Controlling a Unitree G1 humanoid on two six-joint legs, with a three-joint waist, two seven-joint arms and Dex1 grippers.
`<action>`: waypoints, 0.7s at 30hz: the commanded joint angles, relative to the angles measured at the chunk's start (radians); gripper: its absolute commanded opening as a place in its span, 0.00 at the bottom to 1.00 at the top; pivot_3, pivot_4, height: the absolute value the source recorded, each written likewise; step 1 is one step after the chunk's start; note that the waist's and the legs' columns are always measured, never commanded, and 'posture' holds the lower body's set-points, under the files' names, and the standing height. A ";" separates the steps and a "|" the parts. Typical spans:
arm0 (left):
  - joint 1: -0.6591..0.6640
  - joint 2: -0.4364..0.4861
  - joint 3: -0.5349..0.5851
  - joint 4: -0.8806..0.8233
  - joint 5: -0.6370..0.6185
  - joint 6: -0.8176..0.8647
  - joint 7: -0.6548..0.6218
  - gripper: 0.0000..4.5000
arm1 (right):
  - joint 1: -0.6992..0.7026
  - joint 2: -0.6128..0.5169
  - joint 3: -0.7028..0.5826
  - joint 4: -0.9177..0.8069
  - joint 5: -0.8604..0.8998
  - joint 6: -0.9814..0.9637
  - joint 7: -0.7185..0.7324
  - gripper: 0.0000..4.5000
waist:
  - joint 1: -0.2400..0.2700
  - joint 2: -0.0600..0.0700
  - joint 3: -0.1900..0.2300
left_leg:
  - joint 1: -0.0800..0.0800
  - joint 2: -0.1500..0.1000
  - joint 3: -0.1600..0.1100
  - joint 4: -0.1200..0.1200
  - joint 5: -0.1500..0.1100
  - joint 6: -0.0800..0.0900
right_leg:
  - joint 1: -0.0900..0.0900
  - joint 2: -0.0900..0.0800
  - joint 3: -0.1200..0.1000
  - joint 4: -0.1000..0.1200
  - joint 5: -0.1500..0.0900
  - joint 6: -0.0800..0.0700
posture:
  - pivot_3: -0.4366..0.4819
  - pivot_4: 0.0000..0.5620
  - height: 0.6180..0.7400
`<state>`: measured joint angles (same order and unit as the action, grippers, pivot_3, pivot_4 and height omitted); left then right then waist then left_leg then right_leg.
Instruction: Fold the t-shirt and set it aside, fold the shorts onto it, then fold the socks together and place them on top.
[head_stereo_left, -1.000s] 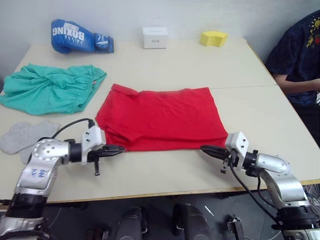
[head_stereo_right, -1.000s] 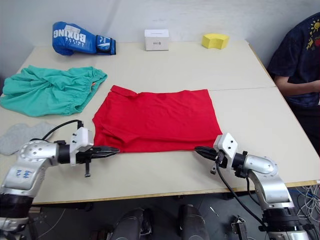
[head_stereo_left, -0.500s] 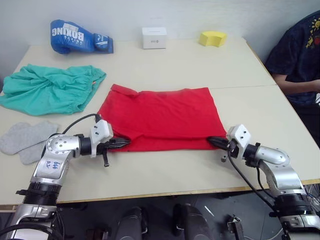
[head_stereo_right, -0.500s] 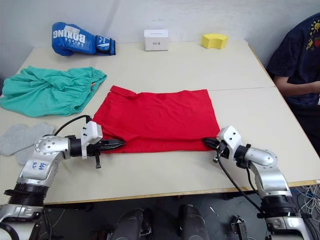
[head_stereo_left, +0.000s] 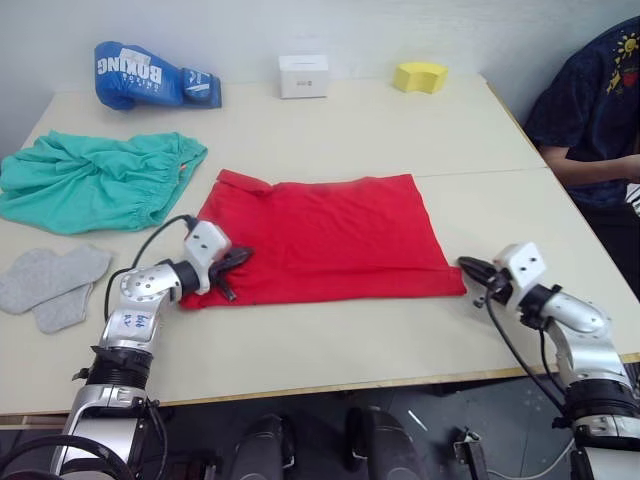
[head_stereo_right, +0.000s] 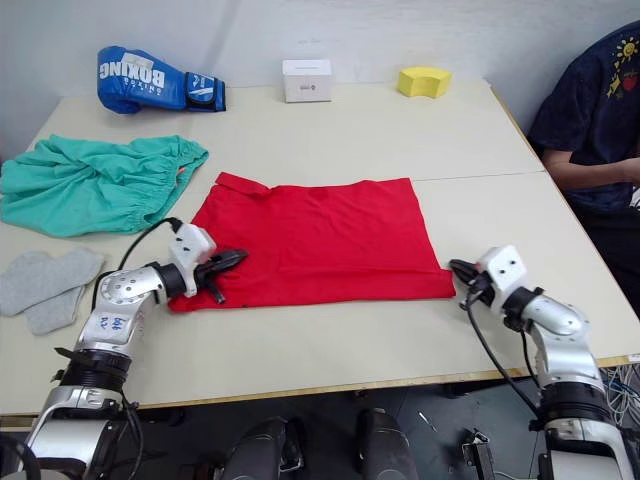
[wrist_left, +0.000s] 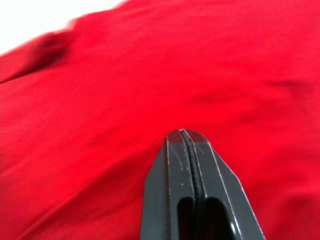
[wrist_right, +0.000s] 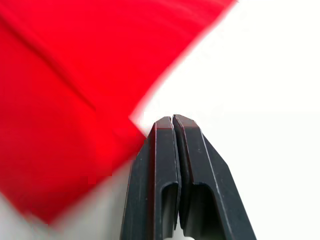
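Now t-shirt (head_stereo_left: 325, 235) flat, left fingers (head_stereo_left: 238, 257) on its left end

A table (head_stereo_left: 330, 130) holds everything. The t-shirt (head_stereo_left: 330, 235) lies flat at its middle. The shorts (head_stereo_left: 95, 180) lie to the left of the t-shirt, a little farther back, and the socks (head_stereo_left: 50, 285) lie nearer the front edge, in front of the shorts. Along the far edge, from left to right, sit a boxing glove (head_stereo_left: 150, 75), a small box (head_stereo_left: 303, 75) and a sponge (head_stereo_left: 420, 76). A person (head_stereo_left: 590, 100) sits beyond the table's right side.
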<state>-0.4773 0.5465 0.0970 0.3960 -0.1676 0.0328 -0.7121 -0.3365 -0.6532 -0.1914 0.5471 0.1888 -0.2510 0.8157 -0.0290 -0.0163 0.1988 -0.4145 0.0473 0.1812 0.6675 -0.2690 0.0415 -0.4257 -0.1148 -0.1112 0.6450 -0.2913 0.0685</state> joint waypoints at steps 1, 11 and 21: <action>-0.025 0.025 0.149 -0.069 -0.142 0.062 0.012 0.00 | -0.016 -0.018 -0.059 -0.020 0.057 -0.070 0.025 0.01 | -0.003 0.000 0.000 | 0.000 0.000 0.000 0.000 0.000 0.000 | 0.000 0.000 0.000 0.000 0.000 0.000 | 0.48 0.27 1.00; 0.255 0.315 0.058 -0.369 -0.178 0.218 -0.334 0.00 | 0.134 0.032 0.088 -0.370 0.095 0.027 0.155 0.01 | -0.003 0.001 0.000 | 0.010 0.001 0.001 -0.005 -0.002 -0.005 | 0.007 0.000 0.003 -0.001 -0.003 0.000 | 0.48 0.27 1.00; 0.400 0.286 0.112 -0.343 -0.051 0.144 -0.151 0.00 | 0.180 0.023 0.043 -0.199 0.019 -0.017 0.037 0.01 | -0.001 0.001 -0.002 | 0.011 0.001 0.000 -0.004 -0.009 -0.010 | 0.008 -0.002 0.002 -0.001 -0.004 -0.002 | 0.48 0.27 1.00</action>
<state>-0.0992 0.8077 0.1597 0.0446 -0.2442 0.1741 -0.8951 -0.1782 -0.5997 -0.1032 0.3130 0.2089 -0.2648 0.8612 -0.0301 -0.0155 0.1970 -0.4029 0.0484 0.1811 0.6635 -0.2776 0.0310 -0.4177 -0.1168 -0.1096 0.6440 -0.2952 0.0661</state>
